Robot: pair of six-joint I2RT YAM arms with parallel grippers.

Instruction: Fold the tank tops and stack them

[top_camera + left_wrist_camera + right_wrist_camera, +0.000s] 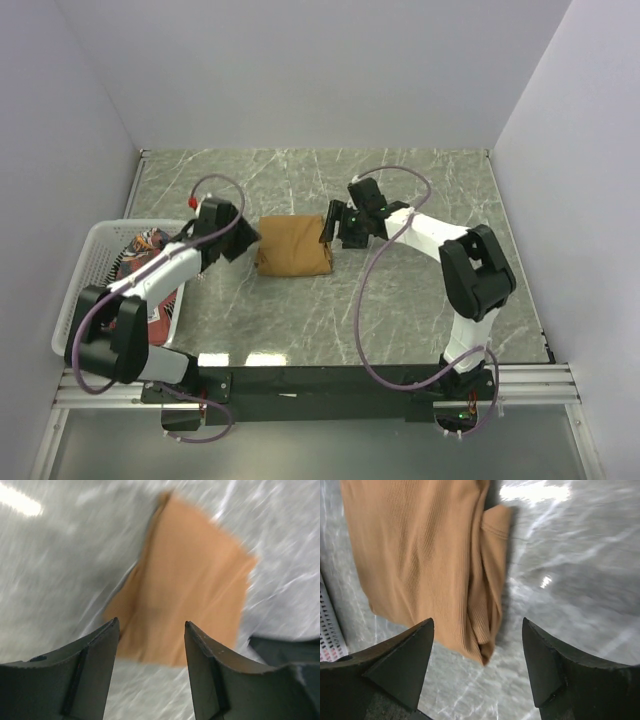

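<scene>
Top external view: grey marble table (400, 320), with a white basket (95, 245) on its left side and a red top (160, 318) bunched up inside it. The tan top (293, 247) is folded into a neat rectangle and lies flat mid-table, right between the two arms. The left gripper (248, 240) sits just off its left edge and the right gripper (330, 228) just off its right edge. Both wrist cams show the jaws spread wide with nothing in them, and the tan cloth is on the table just past the fingertips.
</scene>
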